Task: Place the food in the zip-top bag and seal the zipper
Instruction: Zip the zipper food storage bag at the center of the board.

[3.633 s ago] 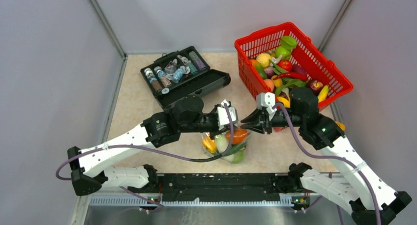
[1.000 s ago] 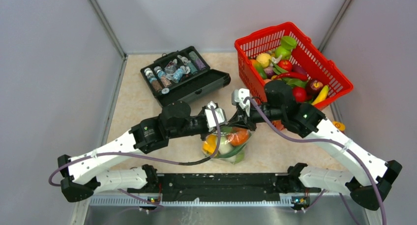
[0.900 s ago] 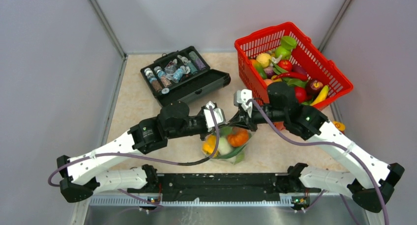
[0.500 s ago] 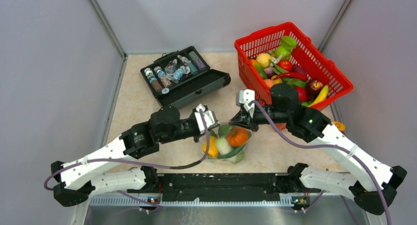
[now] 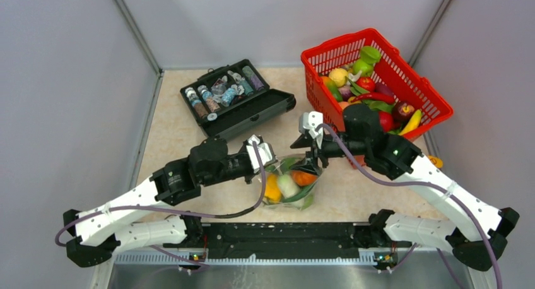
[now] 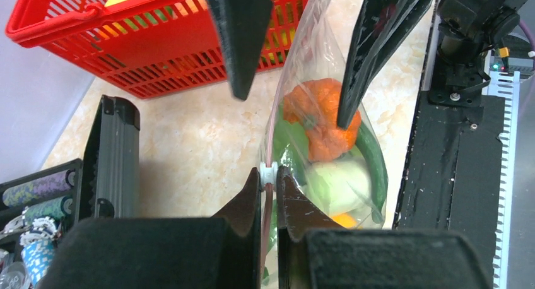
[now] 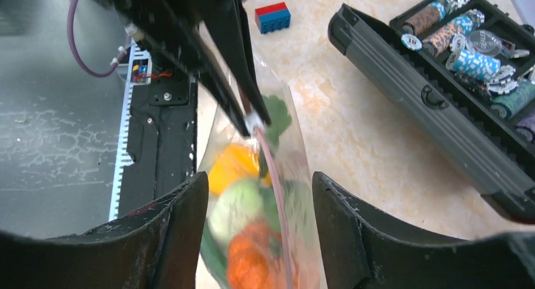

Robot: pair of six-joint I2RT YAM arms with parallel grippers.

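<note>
Left gripper (image 6: 270, 175): jaws together, clamped on the zipper (image 6: 269, 144) at its small white slider, at the left end of the bag's mouth. The pink strip runs up and away from the fingertips.

Right gripper (image 7: 258, 178): jaws apart, one finger on each side of the bag's top edge, holding nothing. The left wrist view shows both of its black fingers (image 6: 240, 43) hanging over the bag, with the strip passing between them. Can't tell whether either pad touches the plastic.

Bag (image 5: 291, 183): clear and crinkly, standing on the table (image 5: 183, 131) between the two grippers, just behind the black rail (image 5: 284, 235) at the near edge. Its top edge is held up by the left grip.

Food (image 5: 287, 185) in the bag: orange tomato (image 6: 322, 128) on top, white radish (image 6: 334, 185) under it, long green piece (image 6: 376, 166) on the rail side, yellow pepper (image 5: 271, 189) on the left. Can't tell how much of the mouth is sealed.

Further out:
- Red basket (image 5: 378, 38) at the back right, behind the right arm, holding more toy fruit and vegetables (image 5: 364, 82).
- Black case (image 5: 268, 109) at the back left, lid open, with rolls of poker chips (image 5: 221, 90) packed inside.
- Small blue and red block (image 7: 272, 16) on the table near the case, seen only in the right wrist view.
</note>
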